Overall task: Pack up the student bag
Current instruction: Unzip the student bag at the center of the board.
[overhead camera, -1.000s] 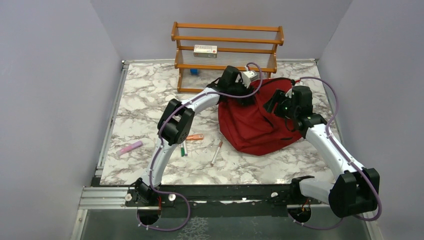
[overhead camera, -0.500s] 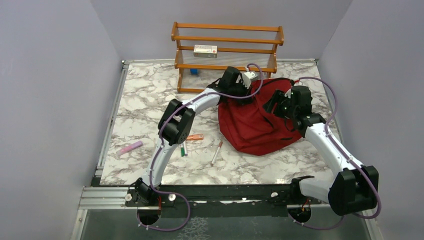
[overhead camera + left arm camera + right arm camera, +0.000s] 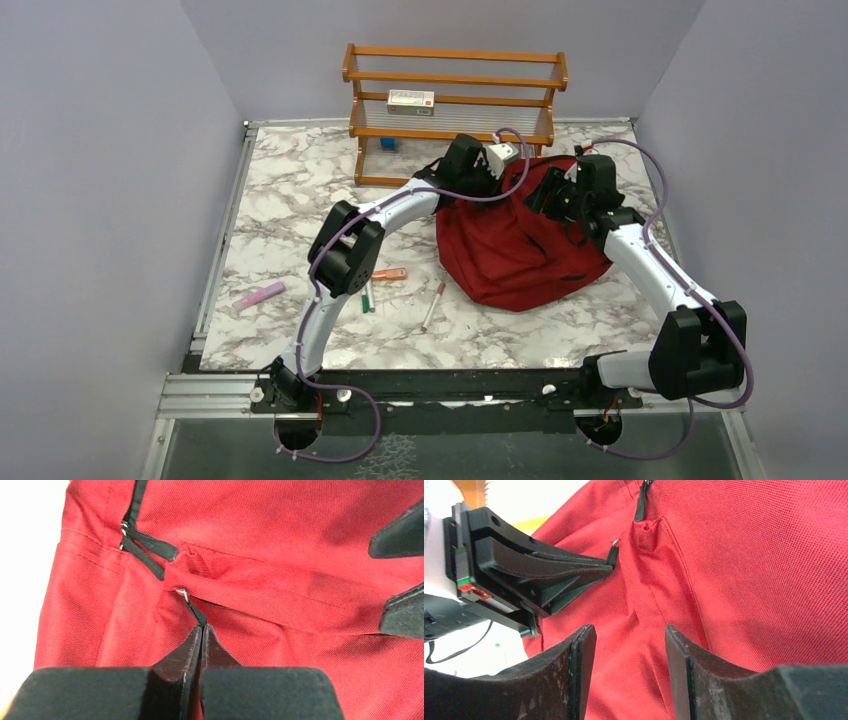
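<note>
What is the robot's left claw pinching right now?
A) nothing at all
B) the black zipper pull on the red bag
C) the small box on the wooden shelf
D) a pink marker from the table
B: the left wrist view shows the left claw closed tight on the black zipper pull of the red bag.

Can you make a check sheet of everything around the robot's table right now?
Surface: marble table, white with grey veins.
Job's things: student bag, dark red, slumped just right of centre.
Clutter: pink marker, orange marker, green pen and red-tipped pen lie loose left of the bag.
Grippers: left gripper, jaws shut on the bag's zipper pull; right gripper, jaws open over bag fabric.
Cables: purple cables run along both arms.
Surroundings: wooden shelf at the back holding a small box; grey walls.
</note>
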Controlling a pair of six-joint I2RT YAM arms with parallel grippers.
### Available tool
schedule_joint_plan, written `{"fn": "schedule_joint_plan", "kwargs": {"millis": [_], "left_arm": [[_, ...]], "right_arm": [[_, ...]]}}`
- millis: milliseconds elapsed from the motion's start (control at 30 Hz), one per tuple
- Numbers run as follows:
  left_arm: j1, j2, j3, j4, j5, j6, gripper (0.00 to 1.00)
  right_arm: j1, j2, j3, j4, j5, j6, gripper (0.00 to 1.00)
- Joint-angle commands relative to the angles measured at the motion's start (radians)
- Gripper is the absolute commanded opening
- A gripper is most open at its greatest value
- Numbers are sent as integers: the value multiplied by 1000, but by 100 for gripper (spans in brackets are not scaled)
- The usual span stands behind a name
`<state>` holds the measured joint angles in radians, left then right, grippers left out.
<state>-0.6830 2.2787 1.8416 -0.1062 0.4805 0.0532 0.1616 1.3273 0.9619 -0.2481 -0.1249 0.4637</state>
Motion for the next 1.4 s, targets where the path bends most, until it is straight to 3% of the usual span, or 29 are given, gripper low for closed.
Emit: {"fn": "schedule_joint_plan", "kwargs": {"millis": [0, 167, 267, 767, 1367], "left_arm": [[-7, -64, -4, 22, -56, 27, 0], [-7, -62, 20, -13, -72, 40, 0], [-8, -72, 12, -25, -69, 45, 0], [-33, -122, -90, 8, -74, 39, 0], [-49, -127, -105, 19, -84, 51, 0]], "right_arm": [[-8, 4, 20, -15, -30, 0, 56], [-9, -8, -7, -1, -16, 7, 54], [-10, 10, -6, 22, -15, 26, 60], [-11, 272, 139, 118, -56, 73, 63], [-23, 448, 262, 140, -125, 60, 54]]}}
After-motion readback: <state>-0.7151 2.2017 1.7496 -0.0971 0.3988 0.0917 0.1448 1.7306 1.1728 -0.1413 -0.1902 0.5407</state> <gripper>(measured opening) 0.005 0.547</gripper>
